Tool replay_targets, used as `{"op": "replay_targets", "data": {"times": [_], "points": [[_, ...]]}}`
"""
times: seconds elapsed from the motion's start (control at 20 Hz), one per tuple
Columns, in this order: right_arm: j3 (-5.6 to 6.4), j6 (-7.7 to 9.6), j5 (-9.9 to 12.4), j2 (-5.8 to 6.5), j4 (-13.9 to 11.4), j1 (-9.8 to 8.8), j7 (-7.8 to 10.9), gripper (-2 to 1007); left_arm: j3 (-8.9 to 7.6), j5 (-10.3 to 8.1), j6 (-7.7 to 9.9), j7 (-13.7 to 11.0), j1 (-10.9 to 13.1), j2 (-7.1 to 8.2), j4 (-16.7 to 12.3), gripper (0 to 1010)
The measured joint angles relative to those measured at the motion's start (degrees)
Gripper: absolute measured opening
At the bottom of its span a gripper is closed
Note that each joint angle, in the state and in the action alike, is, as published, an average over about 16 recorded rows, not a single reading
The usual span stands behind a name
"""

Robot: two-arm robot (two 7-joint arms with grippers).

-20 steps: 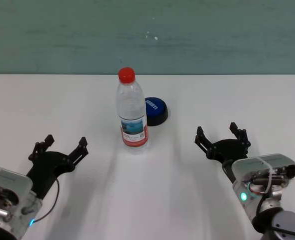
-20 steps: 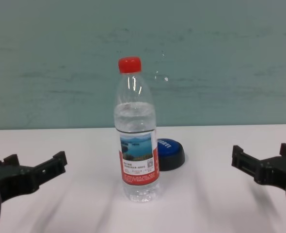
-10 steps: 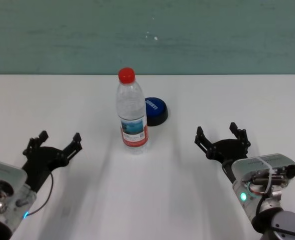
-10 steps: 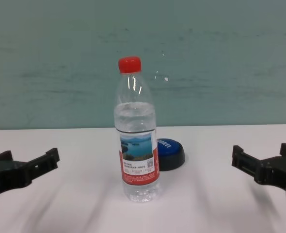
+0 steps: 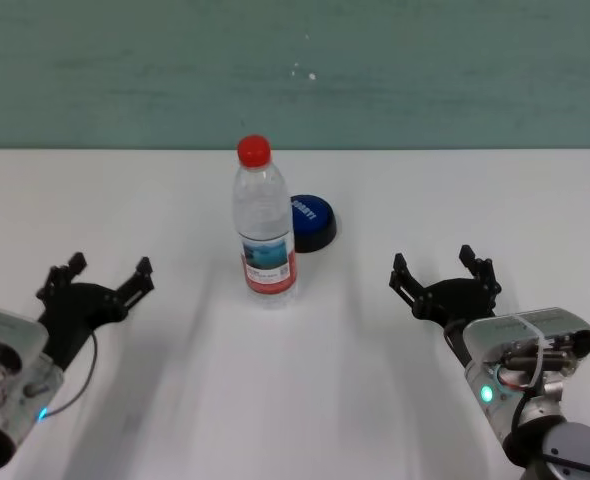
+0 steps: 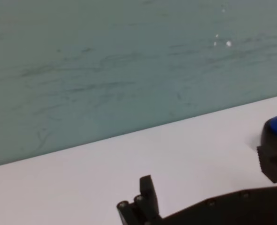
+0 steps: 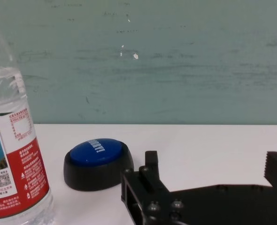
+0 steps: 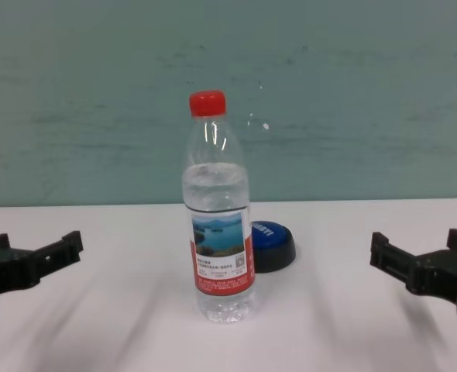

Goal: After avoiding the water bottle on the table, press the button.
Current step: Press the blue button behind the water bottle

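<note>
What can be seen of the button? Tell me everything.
The button is a low round dome with a glossy blue top bearing small white lettering, set in a black, plastic-looking base. It sits flat on the white table, just behind the water bottle and toward the robot's right, partly hidden by it in the head view. Neither gripper touches it.

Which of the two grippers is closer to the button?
The right gripper. The button sits behind the bottle on its right side, so the bottle stands between it and the left gripper. Both grippers are open and empty.
</note>
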Motion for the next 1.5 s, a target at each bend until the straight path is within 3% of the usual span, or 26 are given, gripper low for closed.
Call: {"op": "replay_targets", "data": {"times": [0.5,1.2,1.5], "points": [[0.00,0.00,0.0,0.00,0.0,0.00,0.00,1003,0.54,0.62,0.95,-0.7,-5.1,0.40,4.3,1004],[0.00,0.00,0.0,0.00,0.0,0.00,0.00,1003,3.18,3.41,4.31,-0.6,-12.2,0.02,8.8,1004],[0.00,0.00,0.0,0.00,0.0,0.00,0.00,1003,4.19,4.55,4.28,-1.0,-15.1,-0.14,11.6,1004]]}}
